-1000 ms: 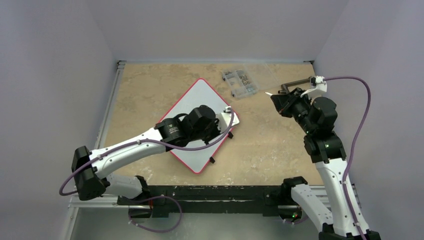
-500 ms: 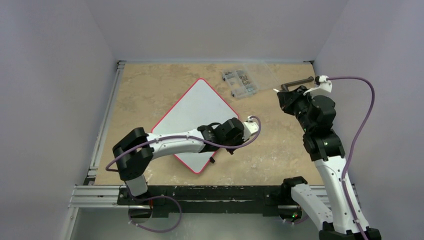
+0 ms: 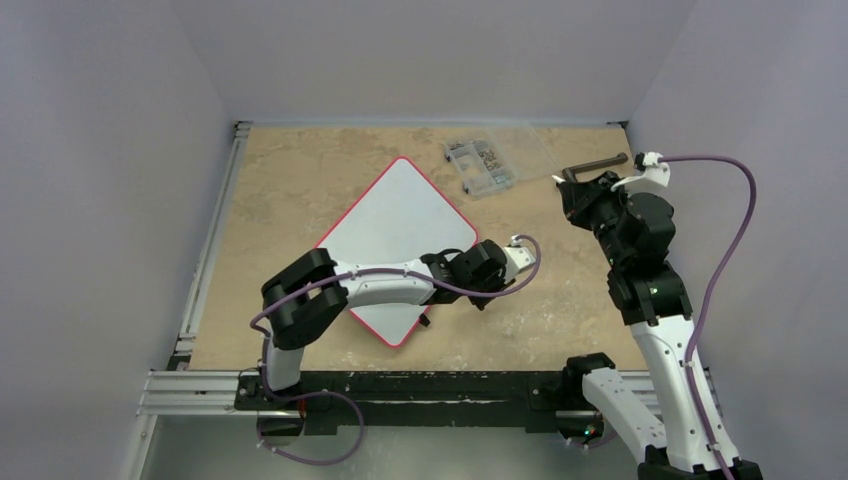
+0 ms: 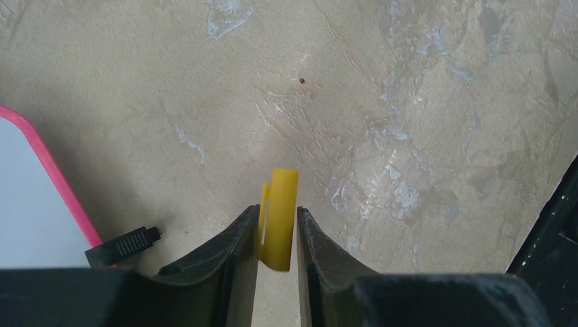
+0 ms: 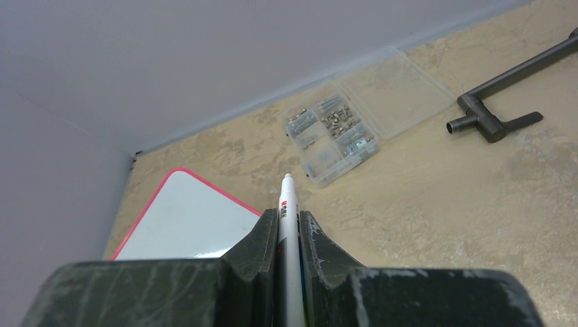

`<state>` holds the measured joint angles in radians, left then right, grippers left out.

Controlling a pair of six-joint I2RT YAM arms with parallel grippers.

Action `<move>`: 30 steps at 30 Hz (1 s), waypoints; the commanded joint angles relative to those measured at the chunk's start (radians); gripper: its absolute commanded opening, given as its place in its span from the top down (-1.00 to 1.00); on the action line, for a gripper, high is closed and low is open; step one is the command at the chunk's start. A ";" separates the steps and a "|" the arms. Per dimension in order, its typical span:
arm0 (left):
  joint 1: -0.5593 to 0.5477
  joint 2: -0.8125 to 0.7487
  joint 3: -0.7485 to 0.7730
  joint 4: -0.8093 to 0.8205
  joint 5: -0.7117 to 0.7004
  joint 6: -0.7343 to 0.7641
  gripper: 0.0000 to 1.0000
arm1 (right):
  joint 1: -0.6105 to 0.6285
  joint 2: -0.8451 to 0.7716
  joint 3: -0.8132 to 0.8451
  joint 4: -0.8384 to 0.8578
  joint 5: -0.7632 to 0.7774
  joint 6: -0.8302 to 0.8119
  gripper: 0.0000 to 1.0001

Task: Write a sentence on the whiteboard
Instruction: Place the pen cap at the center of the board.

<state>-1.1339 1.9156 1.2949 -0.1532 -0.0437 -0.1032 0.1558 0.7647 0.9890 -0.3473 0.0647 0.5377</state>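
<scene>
Left gripper (image 4: pixel 276 211) releases yellow cap (image 4: pixel 282 187) beside whiteboard (image 4: pixel 27 204); right gripper (image 5: pixel 287 214) clamps marker (image 5: pixel 286 194) nr parts box (image 5: pixel 341 133), T-handle tool (image 5: pixel 491 116).

The cap (image 4: pixel 279 197) sits in the left gripper (image 4: pixel 277 219), over the table (image 4: pixel 409 102). The board (image 4: pixel 27 197) lies to this gripper's left, with a tab (image 4: pixel 123 244) at its edge. The pen (image 5: pixel 287 197) sits in the right gripper (image 5: pixel 287 219) and sticks out in front. Ahead of that gripper lies the box (image 5: pixel 341 133). The board is ahead to its left. The tool (image 5: pixel 497 109) is ahead to its right.
</scene>
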 commanded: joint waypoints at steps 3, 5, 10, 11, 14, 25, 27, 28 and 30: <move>-0.004 0.014 0.017 0.084 -0.012 -0.006 0.32 | -0.005 -0.012 0.030 0.024 0.011 -0.011 1.00; -0.004 0.013 0.016 0.087 -0.006 -0.002 0.23 | -0.004 -0.013 0.028 0.025 0.009 -0.011 1.00; -0.004 -0.022 0.009 0.085 0.010 0.005 -0.08 | -0.004 -0.007 0.032 0.026 0.003 -0.013 1.00; -0.004 -0.040 0.004 0.080 0.010 0.006 -0.21 | -0.005 -0.006 0.035 0.025 0.002 -0.013 1.00; -0.004 -0.122 -0.015 0.051 0.014 0.016 -0.67 | -0.005 -0.002 0.038 0.033 -0.002 -0.019 1.00; 0.179 -0.564 -0.090 -0.232 0.127 0.007 -1.00 | -0.004 0.035 0.041 0.100 -0.059 -0.051 1.00; 0.235 -0.659 -0.075 -0.334 0.117 0.024 -0.99 | -0.004 0.050 0.029 0.135 -0.133 -0.046 1.00; 0.262 -0.699 -0.059 -0.382 0.101 0.035 -0.99 | -0.004 0.061 0.019 0.159 -0.170 -0.047 1.00; 0.318 -0.765 -0.026 -0.470 0.080 0.061 -1.00 | -0.004 0.095 0.014 0.184 -0.252 -0.045 1.00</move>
<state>-0.8867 1.2652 1.2171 -0.4129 0.0444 -0.0834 0.1558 0.8204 0.9894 -0.2760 -0.0280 0.5072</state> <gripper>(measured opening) 0.997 0.090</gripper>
